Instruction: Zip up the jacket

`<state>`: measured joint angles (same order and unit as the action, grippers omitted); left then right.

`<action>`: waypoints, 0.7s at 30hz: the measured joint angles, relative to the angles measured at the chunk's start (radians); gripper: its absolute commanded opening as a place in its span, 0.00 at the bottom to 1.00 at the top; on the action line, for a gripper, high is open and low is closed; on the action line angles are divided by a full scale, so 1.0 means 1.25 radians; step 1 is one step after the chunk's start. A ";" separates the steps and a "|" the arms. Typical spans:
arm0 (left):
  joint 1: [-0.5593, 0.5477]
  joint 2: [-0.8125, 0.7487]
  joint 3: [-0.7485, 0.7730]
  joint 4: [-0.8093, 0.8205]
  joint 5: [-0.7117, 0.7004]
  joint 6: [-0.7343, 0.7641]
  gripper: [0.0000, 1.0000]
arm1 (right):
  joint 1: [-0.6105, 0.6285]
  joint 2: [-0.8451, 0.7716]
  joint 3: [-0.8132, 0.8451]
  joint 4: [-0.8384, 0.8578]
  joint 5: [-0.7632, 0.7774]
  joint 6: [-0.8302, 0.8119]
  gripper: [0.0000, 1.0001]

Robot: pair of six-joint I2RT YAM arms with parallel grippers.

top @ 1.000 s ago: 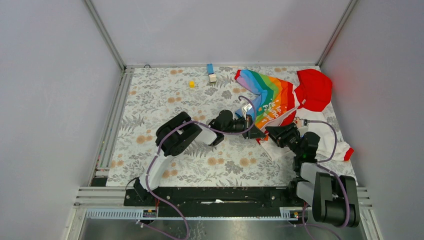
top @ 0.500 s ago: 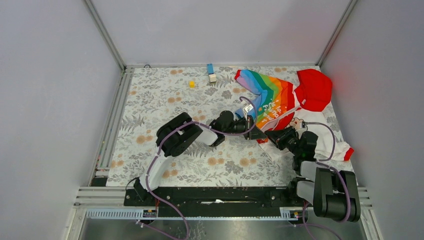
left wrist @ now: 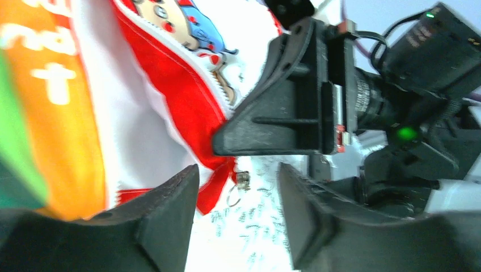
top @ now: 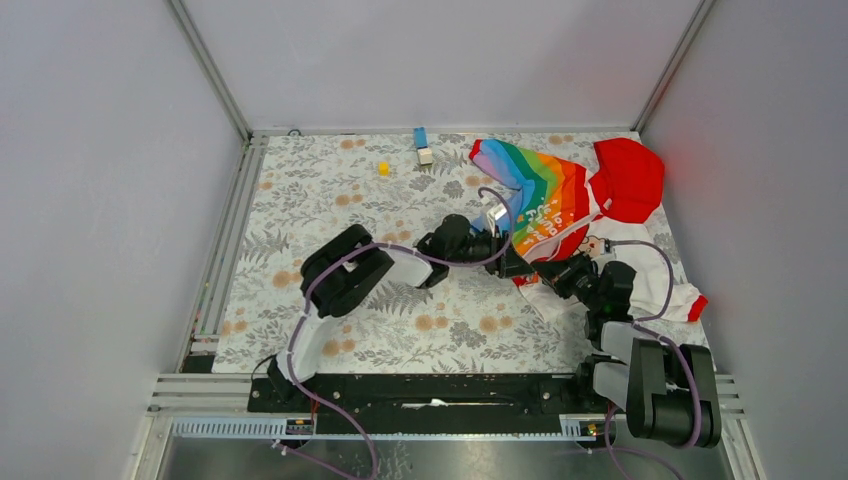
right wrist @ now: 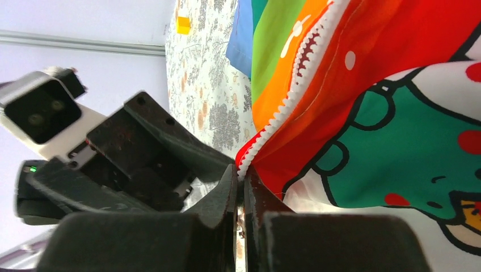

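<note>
The left fingers [left wrist: 164, 218] are spread. The small metal zip pull [left wrist: 242, 180] hangs in the gap just beyond their tips, not yet gripped. The right fingers [right wrist: 226, 195] are pressed together, pinching the bottom end of the zipper teeth [right wrist: 295, 73] at the hem of the jacket [top: 560, 195]. In the left wrist view they sit just above the pull, almost touching the left fingers.

The move appears to turn on the zip line. From the pinched hem it runs away far and right towards the red hood [top: 628, 178], so the pull would have to travel that way. The left arm is nearer the pull, while the right anchors the bottom.

The jacket lies on the far right part of the counter [top: 330, 200], partly bunched.

Count: one jacket, one pull, two arms. A single yellow block [top: 383, 168] and one blue-and-white piece [top: 422, 146] lie well apart on the far side.
</note>
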<state>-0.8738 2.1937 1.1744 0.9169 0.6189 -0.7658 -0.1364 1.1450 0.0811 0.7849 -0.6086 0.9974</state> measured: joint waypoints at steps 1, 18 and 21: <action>0.002 -0.012 0.000 -0.021 -0.007 0.009 0.69 | 0.000 -0.005 0.000 -0.002 0.003 -0.012 0.00; -0.015 -0.050 0.327 -0.693 -0.313 0.393 0.66 | 0.010 -0.077 0.003 -0.140 0.060 -0.116 0.00; -0.031 -0.012 0.374 -0.759 -0.345 0.436 0.61 | 0.010 -0.076 0.003 -0.142 0.061 -0.117 0.00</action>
<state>-0.9127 2.1784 1.6417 -0.0319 0.1879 -0.2203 -0.1234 1.0496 0.0849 0.6079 -0.5320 0.8509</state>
